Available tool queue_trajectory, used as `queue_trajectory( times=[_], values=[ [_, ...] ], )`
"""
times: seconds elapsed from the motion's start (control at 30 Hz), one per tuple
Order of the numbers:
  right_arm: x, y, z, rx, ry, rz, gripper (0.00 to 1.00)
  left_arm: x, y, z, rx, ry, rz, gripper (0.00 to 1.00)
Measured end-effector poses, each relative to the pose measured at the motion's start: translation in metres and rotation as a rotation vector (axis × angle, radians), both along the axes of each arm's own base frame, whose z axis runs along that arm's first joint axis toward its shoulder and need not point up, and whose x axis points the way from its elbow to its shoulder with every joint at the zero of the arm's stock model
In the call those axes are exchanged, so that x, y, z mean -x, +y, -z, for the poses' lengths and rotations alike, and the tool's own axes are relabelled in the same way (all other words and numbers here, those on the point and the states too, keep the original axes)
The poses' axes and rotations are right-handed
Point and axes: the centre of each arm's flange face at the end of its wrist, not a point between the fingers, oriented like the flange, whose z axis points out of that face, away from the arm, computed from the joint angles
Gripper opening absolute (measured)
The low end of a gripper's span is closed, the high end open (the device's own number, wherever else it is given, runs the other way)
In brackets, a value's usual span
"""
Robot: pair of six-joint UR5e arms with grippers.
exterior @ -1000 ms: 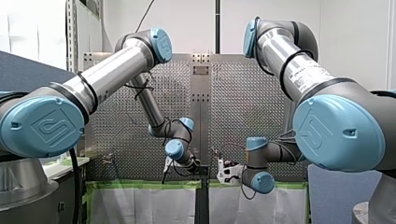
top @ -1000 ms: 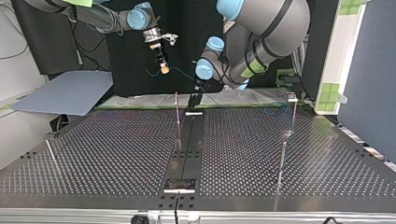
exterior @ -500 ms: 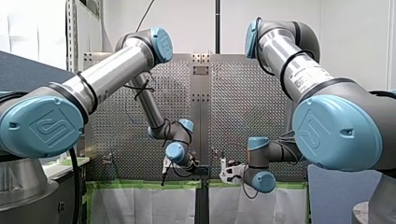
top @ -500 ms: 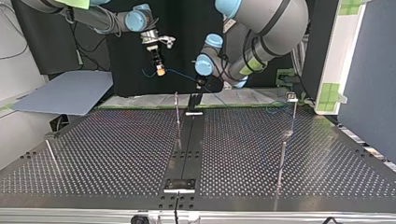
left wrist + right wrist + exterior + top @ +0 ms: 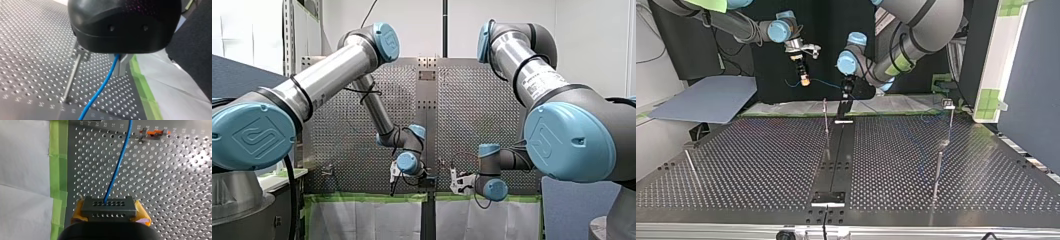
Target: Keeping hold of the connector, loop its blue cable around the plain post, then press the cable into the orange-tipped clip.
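While my right tool (image 5: 108, 213) grips the grey connector (image 5: 108, 206) between its yellow pads (image 5: 141, 213), the blue cable (image 5: 117, 170) runs out from it over the perforated counter (image 5: 175, 182), passing beside the orange-tipped clip (image 5: 153, 132) ahead. My left tool (image 5: 122, 63) is pinched narrow on that cable near the green tape (image 5: 140, 82). Below it the cable hangs past the plain post (image 5: 72, 77), beside it and not touching.

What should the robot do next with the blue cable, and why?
Probably my left gripper should carry the blue cable round the plain post: the cable runs beside it, not yet looped, and my right gripper holds the connector.
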Motion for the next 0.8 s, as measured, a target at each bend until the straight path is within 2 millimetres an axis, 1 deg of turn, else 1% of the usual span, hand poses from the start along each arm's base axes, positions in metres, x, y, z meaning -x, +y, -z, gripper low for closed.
queue_trajectory(
  times=[0.17, 0.37, 0.6, 0.8],
  values=[
    [0.001, -0.012, -0.002, -0.019, 0.009, 0.011, 0.00, 0.006, -0.009, -0.006, 0.012, -0.018, -0.009, 0.00],
    [0.001, -0.026, -0.006, -0.021, 0.009, 0.022, 0.00, 0.009, -0.011, -0.007, 0.025, -0.021, -0.019, 0.00],
    [0.003, -0.039, -0.010, -0.009, -0.003, 0.036, 0.00, 0.002, -0.009, -0.009, 0.041, -0.058, -0.051, 0.00],
    [0.005, -0.059, -0.016, 0.001, -0.012, 0.054, 0.00, -0.003, -0.006, -0.011, 0.012, -0.098, -0.083, 0.00]
  ],
)
